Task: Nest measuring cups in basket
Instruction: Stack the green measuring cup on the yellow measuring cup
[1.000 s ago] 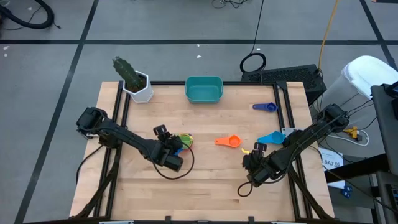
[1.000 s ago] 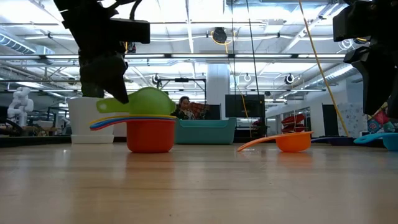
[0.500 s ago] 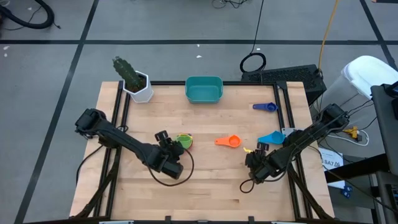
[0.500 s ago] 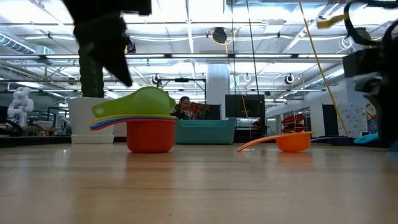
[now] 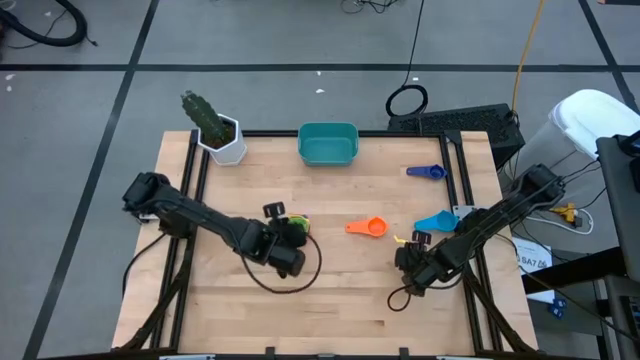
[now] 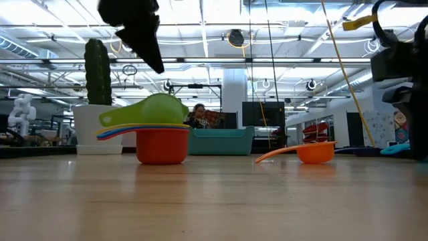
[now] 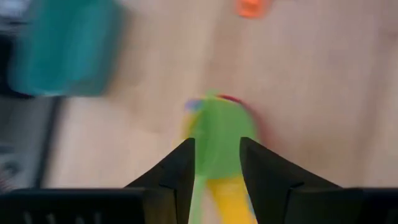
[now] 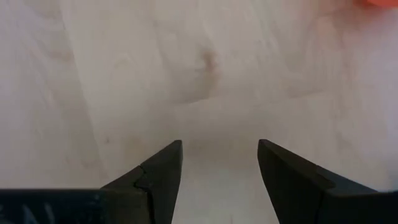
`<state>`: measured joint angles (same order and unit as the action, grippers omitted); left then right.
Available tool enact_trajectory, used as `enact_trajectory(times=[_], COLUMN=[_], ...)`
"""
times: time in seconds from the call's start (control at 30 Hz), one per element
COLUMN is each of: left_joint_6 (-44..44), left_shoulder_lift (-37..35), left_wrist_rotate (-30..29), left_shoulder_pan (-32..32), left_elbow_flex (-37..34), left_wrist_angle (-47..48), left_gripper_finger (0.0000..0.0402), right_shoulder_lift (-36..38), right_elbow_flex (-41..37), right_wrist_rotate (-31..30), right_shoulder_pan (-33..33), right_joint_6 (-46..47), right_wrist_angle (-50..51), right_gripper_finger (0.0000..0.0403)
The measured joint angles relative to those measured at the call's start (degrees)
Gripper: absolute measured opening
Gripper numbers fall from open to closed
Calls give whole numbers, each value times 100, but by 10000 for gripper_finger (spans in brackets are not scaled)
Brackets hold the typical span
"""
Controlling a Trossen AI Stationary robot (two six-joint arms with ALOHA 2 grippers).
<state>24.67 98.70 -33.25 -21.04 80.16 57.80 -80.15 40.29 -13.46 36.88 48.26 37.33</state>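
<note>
High view, left to right: white pot with cactus (image 5: 218, 131) at the back-left corner of the surface (image 5: 330, 290), left gripper (image 5: 287, 240) mid-surface over the nested cup stack (image 5: 296, 225), teal basket (image 5: 328, 143) at the back centre and empty, orange cup (image 5: 370, 227) loose at centre, right gripper (image 5: 412, 262) front-right over bare wood, light blue cup (image 5: 436, 221) and dark blue cup (image 5: 428, 172) loose near the right edge.

Step in hand, as I judge it: left arm going for the stack's handles. Left wrist view shows its jaws part-open, straddling the green top cup (image 7: 216, 134) and yellow handle (image 7: 227, 194); whether they touch, cannot tell. Right jaws spread, grasping nothing, that arm waiting.

Next move probably calls for clamping on the stacked handles, then carrying the stack to the basket, well apart behind it. Three loose cups are not yet nested.

Low view alone shows the stack order: red cup (image 6: 162, 145) at the bottom on the surface, green on top, blue and yellow handles between, left gripper (image 6: 140, 30) above and clear of them. High view alone shows the two blue cups' spacing.
</note>
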Motion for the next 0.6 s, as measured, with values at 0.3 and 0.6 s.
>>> enact_trajectory(times=[0.3,0.6], left_joint_6=[-352,-566], left_shoulder_lift=[-13,-90], left_wrist_rotate=[845,621], left_shoulder_pan=[785,1182], left_elbow_flex=[0,-14], left_wrist_angle=[66,303], left_gripper_finger=[129,75], right_shoulder_lift=[250,303], right_elbow_flex=[0,4], right_wrist_rotate=[-134,-146], right_shoulder_pan=[16,166], right_joint_6=[-87,-95], right_wrist_angle=[-173,-215], right_gripper_finger=[201,201])
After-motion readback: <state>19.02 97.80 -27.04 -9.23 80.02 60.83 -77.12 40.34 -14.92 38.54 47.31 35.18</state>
